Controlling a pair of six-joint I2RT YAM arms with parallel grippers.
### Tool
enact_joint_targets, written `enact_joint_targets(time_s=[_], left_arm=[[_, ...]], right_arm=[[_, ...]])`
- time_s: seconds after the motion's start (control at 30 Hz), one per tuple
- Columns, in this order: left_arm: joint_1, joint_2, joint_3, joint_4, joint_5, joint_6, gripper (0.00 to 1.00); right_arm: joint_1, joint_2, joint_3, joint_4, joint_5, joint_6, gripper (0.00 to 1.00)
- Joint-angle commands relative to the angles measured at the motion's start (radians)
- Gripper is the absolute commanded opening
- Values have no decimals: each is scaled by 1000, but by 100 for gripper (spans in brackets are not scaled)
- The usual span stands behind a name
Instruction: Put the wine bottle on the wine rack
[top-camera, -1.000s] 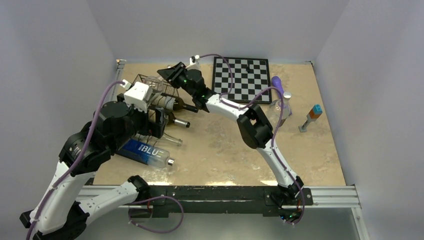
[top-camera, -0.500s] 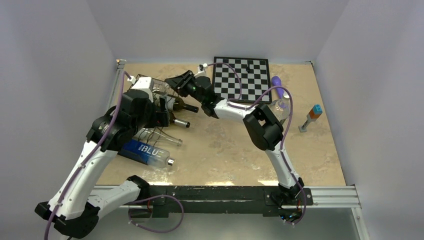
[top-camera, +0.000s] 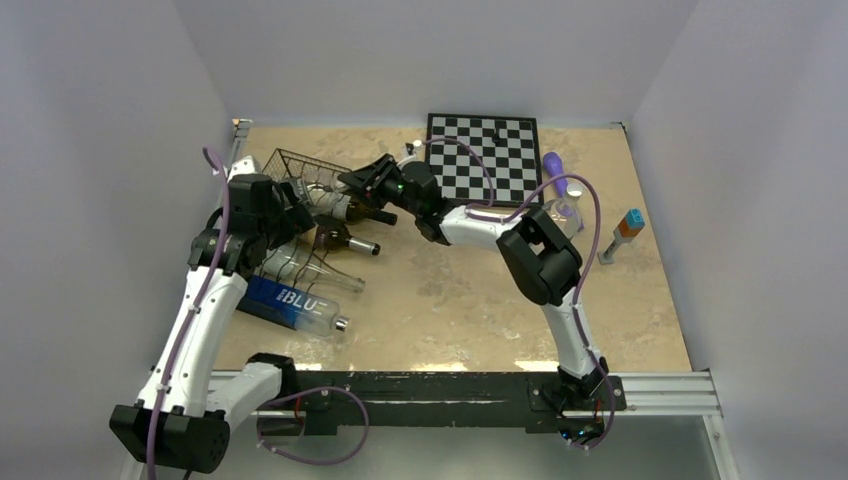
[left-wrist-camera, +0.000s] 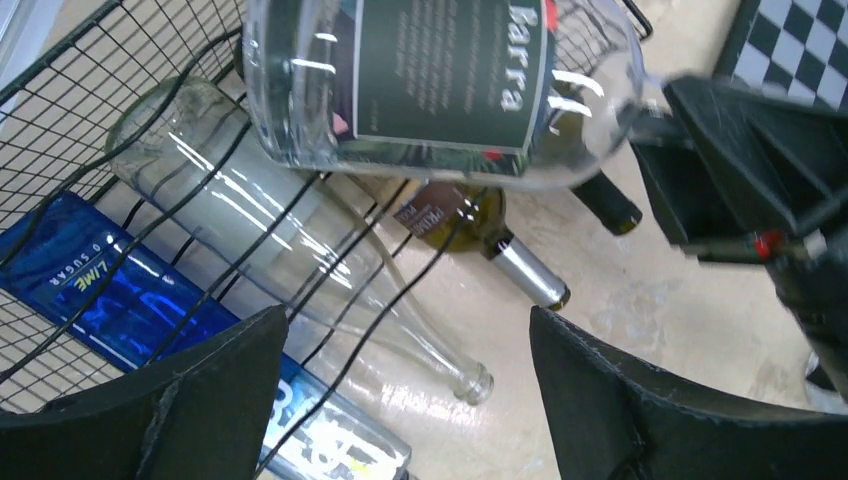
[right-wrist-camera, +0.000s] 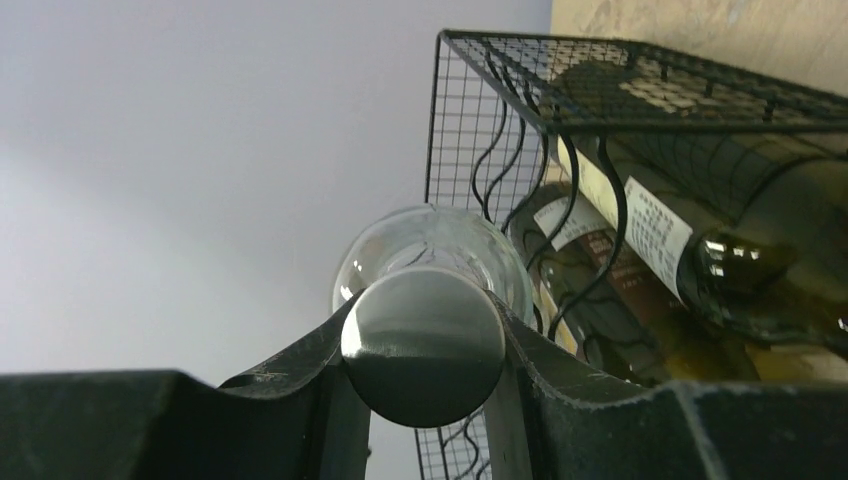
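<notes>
The wine bottle is clear glass with a dark label and lies tilted over the black wire wine rack. My right gripper is shut on its neck just behind the silver cap; it shows from above at the rack's right edge. A green labelled bottle lies in the rack. My left gripper hangs open and empty above the rack's near side, and in the top view sits left of the bottle.
An empty clear bottle, a blue bottle and an olive bottle with a silver cap lie beside or under the rack. To the right of the rack lies a chessboard. A purple object and a small grey stand are at the right.
The left arm has straightened and its gripper has drawn back toward the rack's left side. The right gripper has shifted slightly right and nearer with the bottle.
</notes>
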Motion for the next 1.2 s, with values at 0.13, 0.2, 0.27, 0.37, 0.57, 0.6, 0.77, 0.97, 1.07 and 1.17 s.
enact_joint_targets(time_s=[0.13,0.2,0.27,0.37,0.57,0.6,0.77,0.97,1.07,1.17], left_arm=[[127,79,28,196,57,32,94],[132,116,34,210,46,32,93],[142,136,7,255,68,22,91],[150,160,-28,333,104,18,86],[156,221,-10,380,98,45,83],[156,228,-8,392,102,53,83],[157,267,2,397,87,77,82],[156,292,13,395,74,104,83],[157,294,9,392,67,114,83],[158,299,8,384,57,125,83]], right_arm=[[-9,-79,-34,30,-250,55,0],[-16,-79,-35,31,-280,65,0],[-18,-82,-33,30,-309,76,0],[-17,-86,-20,4,-346,95,0],[-14,-87,-71,55,-375,260,0],[-11,-89,-87,75,-370,287,0],[15,-77,-127,131,-379,407,0],[62,-55,-104,133,-386,474,0],[84,-27,-82,139,-385,509,0],[106,7,-59,162,-397,542,0]])
